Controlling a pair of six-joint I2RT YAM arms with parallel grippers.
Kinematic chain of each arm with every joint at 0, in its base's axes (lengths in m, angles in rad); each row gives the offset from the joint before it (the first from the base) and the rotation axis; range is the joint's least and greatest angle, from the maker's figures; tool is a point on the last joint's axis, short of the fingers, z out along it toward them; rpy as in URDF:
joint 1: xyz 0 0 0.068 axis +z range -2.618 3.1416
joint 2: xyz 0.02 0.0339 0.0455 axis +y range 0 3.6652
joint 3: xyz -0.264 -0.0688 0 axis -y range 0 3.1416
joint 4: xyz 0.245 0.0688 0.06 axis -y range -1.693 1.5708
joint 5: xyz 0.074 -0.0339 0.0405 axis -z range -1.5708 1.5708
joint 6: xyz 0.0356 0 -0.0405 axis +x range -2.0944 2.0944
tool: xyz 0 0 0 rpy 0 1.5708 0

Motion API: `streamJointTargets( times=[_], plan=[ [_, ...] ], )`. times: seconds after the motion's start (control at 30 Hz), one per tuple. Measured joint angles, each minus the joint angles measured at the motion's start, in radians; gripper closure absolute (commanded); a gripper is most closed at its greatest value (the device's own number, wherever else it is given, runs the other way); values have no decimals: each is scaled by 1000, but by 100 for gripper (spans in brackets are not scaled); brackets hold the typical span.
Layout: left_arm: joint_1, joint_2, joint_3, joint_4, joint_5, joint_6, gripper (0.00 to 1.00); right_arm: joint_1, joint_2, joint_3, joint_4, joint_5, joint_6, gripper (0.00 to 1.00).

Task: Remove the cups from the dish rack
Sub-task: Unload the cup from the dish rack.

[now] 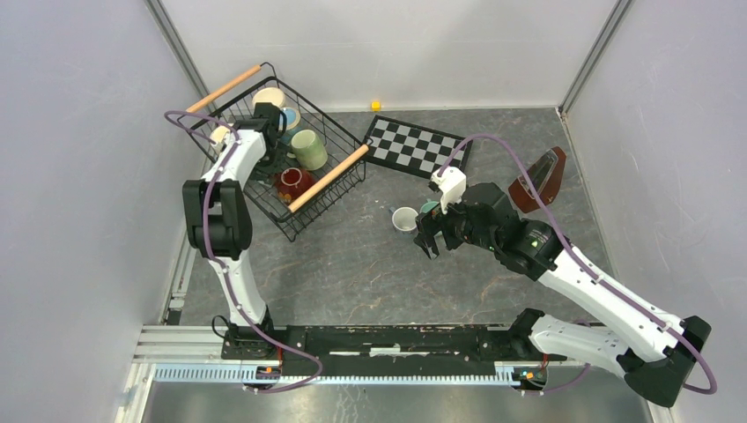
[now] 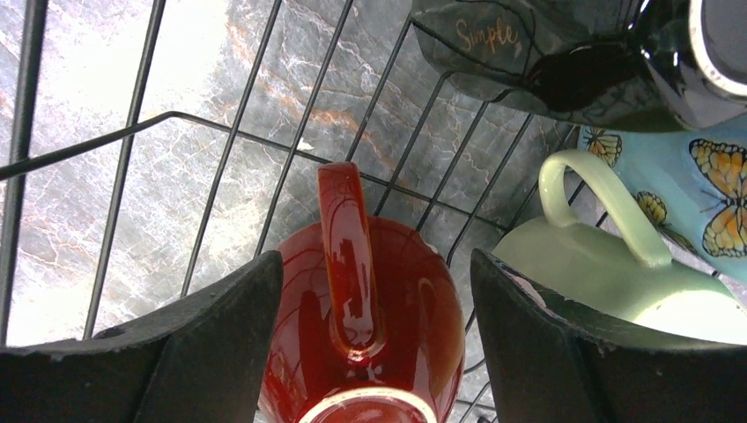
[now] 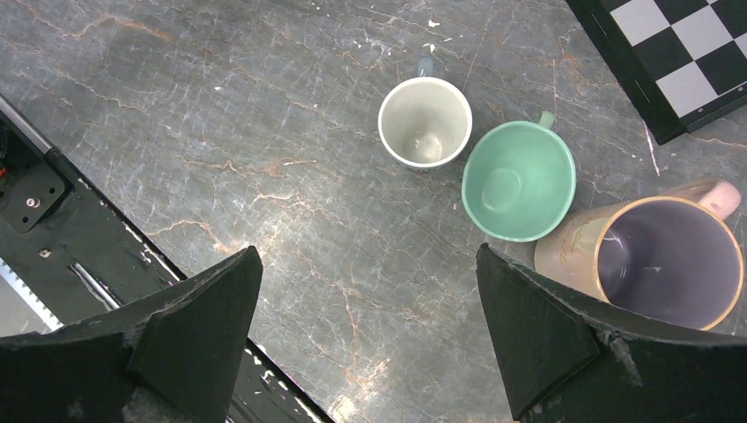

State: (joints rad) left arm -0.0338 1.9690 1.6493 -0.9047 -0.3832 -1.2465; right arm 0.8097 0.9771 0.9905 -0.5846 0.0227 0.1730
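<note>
Grey marbled tabletop (image 1: 352, 264), white-walled cell: cups split between rack and table.
Dish rack (image 1: 330, 176), upper left of the overhead view, holds a red mug (image 2: 414, 308), light green mug (image 2: 608, 273), butterfly mug (image 2: 696, 194) and black mug (image 2: 564, 62). Left gripper (image 2: 372, 264) has its jaws wide astride the red mug's handle. Right gripper (image 3: 366, 264), jaws wide and empty, hangs over the cream cup (image 3: 425, 123), teal cup (image 3: 518, 181) and pink cup (image 3: 656, 256), grouped near the checkered board (image 3: 678, 62).

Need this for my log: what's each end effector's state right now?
Left end effector: open, straddling the red mug.
Right end effector: open, empty.
</note>
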Motion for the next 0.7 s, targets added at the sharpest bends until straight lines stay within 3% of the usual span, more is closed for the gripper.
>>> streamJointTargets(
  times=[0.47, 0.7],
  plan=[
    [13, 68, 55, -33, -21, -14, 30, 0, 3, -7, -5, 0, -11, 2],
    [16, 86, 55, -37, -26, -14, 43, 0, 4, -24, -7, 0, -13, 2]
  ],
)
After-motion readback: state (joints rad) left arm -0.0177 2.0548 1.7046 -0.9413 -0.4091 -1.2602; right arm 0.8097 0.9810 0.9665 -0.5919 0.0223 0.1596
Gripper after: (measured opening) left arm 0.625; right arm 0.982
